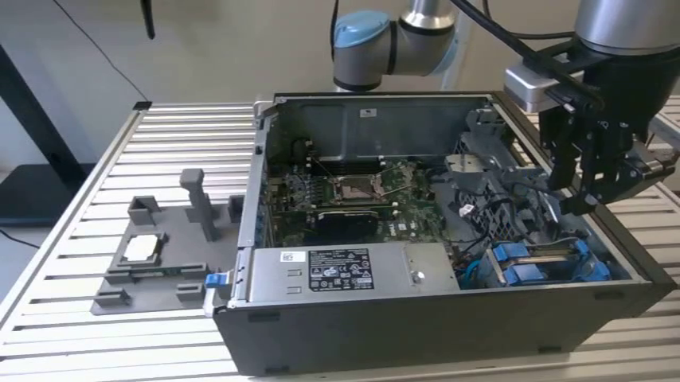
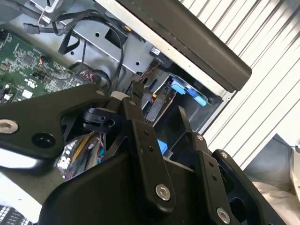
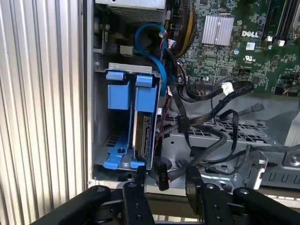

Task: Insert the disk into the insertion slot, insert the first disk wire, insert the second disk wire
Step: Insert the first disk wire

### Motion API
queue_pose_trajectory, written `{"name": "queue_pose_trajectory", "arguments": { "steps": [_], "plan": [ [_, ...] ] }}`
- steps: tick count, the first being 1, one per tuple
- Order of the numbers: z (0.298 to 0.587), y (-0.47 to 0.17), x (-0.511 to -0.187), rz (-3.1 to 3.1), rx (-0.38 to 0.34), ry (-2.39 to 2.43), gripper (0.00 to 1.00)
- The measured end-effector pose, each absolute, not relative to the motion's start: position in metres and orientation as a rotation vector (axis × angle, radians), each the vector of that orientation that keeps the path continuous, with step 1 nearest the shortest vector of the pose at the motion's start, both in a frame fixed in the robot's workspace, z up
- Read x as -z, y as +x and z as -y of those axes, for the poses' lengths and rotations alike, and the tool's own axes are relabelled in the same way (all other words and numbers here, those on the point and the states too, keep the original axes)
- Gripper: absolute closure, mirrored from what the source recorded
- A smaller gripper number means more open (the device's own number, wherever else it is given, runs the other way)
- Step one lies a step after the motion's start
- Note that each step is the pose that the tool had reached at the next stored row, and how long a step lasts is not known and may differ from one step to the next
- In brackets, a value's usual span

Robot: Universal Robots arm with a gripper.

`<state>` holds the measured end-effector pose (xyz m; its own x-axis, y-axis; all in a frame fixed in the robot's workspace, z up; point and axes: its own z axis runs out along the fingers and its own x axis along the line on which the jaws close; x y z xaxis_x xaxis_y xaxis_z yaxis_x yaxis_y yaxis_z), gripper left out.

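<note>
Scanning rightwards past the grey fixture (image 1: 149, 278), I see the disk (image 3: 143, 135) seated in the insertion slot (image 3: 129, 68), near right of the case (image 1: 425, 318). My gripper (image 1: 580, 199) hangs above it, fingers (image 3: 140, 182) apart and empty, a loose black connector (image 3: 161, 178) between them. Both wires (image 3: 206, 119) look unplugged.

Silver tubular arm (image 1: 627, 24), light-blue joint cap (image 1: 357, 32), black cable (image 1: 498, 30). Black claw (image 1: 582, 199) of linkage bars, silver screws (image 2: 162, 191).
</note>
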<state>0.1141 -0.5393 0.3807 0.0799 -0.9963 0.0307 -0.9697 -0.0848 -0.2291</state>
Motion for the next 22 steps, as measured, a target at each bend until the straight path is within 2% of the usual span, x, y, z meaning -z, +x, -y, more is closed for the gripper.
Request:
{"name": "queue_pose_trajectory", "arguments": {
  "steps": [12,15,17,18,22],
  "plan": [
    [0.5413,0.1138,-0.38,-2.018,0.271,-2.195,0.55],
    [0.5413,0.1138,-0.3801,-2.018,0.271,-2.195,0.74],
    [0.5413,0.1138,-0.3801,-2.018,0.271,-2.195,0.74],
    [0.5413,0.1138,-0.3801,-2.018,0.271,-2.195,0.8],
    [0.5413,0.1138,-0.3801,-2.018,0.271,-2.195,0.8]
  ]
}}
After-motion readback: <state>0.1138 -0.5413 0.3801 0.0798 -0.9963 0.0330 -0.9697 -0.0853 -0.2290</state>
